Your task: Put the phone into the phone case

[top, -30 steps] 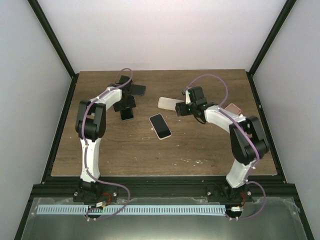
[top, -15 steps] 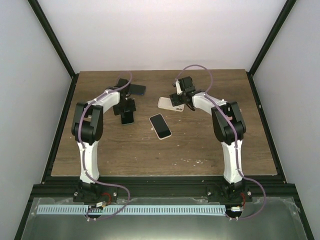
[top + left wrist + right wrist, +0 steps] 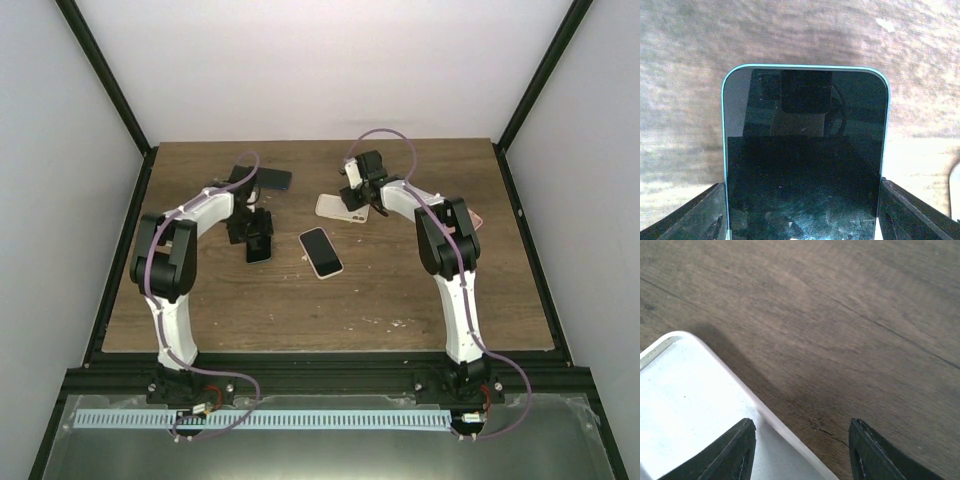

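My left gripper (image 3: 256, 236) is shut on a dark-screened phone with a teal rim (image 3: 805, 150), its fingers (image 3: 710, 212) pressing on both long edges. The phone lies low over the wood, left of centre in the top view (image 3: 259, 250). A pale, empty phone case (image 3: 333, 207) lies at the back centre. My right gripper (image 3: 357, 197) hovers open at the case's right end. In the right wrist view the case (image 3: 685, 410) fills the lower left, with one finger over it and the other over bare wood.
A second phone with a white rim and black screen (image 3: 320, 251) lies face up at the table's centre. A dark phone or case (image 3: 276, 179) lies at the back left. A pinkish item (image 3: 477, 218) shows behind the right arm. Black frame posts stand along the table edges.
My right arm has swung left and its gripper has come to the pale case's right end. My left gripper has drawn the teal-rimmed phone slightly nearer.
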